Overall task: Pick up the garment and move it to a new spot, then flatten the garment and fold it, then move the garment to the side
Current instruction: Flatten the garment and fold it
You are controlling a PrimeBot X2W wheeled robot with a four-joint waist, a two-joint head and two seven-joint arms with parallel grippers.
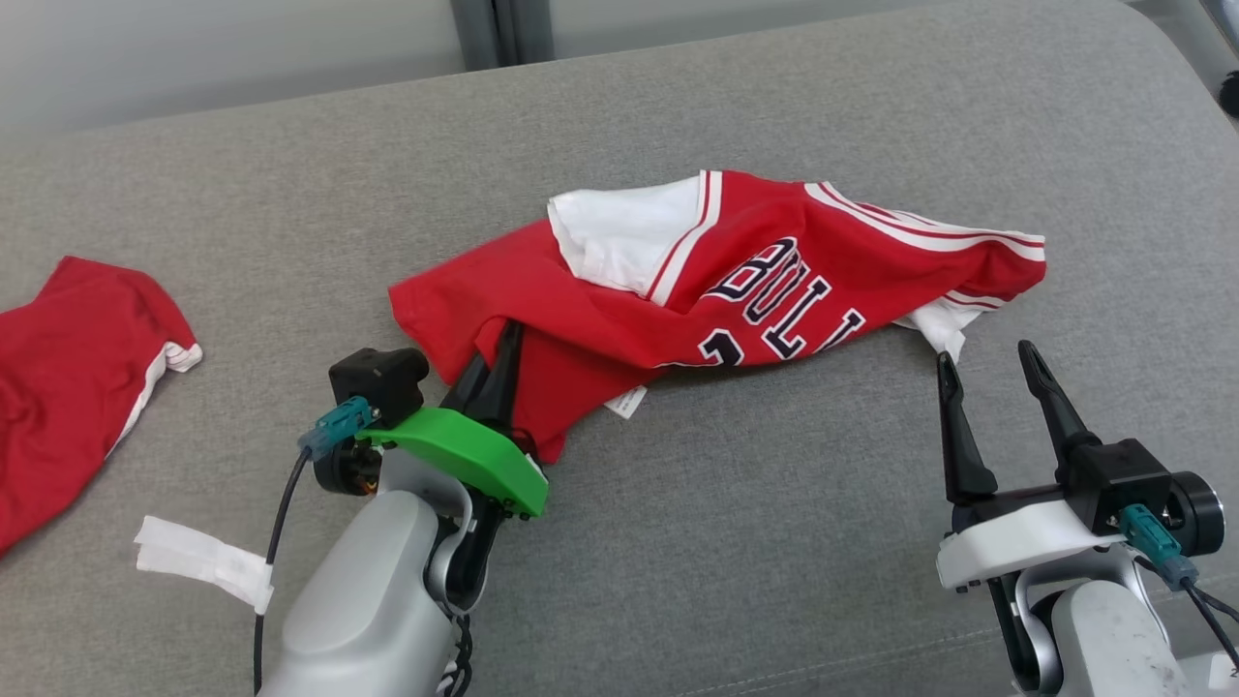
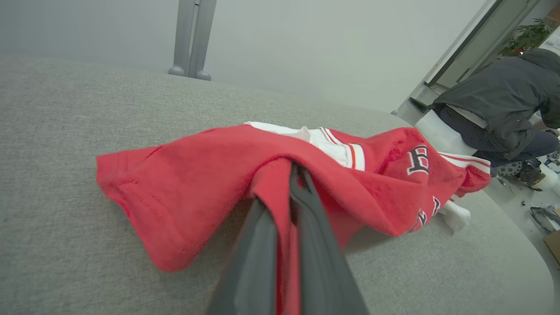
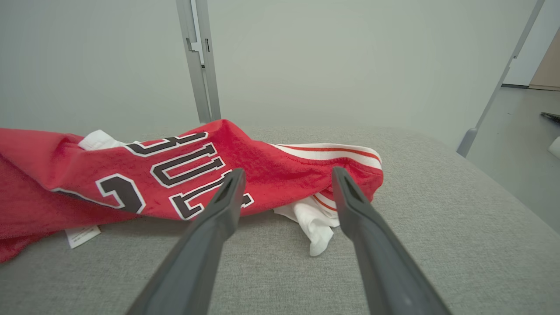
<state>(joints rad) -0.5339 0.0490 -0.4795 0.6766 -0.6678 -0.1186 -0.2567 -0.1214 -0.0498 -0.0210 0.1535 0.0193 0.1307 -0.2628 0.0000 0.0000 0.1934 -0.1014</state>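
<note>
The garment point(image 1: 736, 281), a red jersey with white trim and dark lettering, lies crumpled in the middle of the grey cushion point(image 1: 678, 542). My left gripper point(image 1: 509, 334) is shut on a fold at the jersey's near left edge; in the left wrist view the red cloth point(image 2: 197, 192) is pinched between the two dark fingers point(image 2: 258, 245). My right gripper point(image 1: 982, 363) stands open just short of the jersey's white right-hand corner point(image 3: 313, 223), touching nothing. The same garment point(image 3: 131, 175) spreads leftward in the right wrist view.
A second red garment point(image 1: 68, 378) lies at the cushion's left edge, with a strip of white tape point(image 1: 203, 561) near it. A person in dark clothes point(image 2: 503, 100) crouches on the floor beyond the cushion's far end. Grey metal posts point(image 3: 199, 61) stand behind.
</note>
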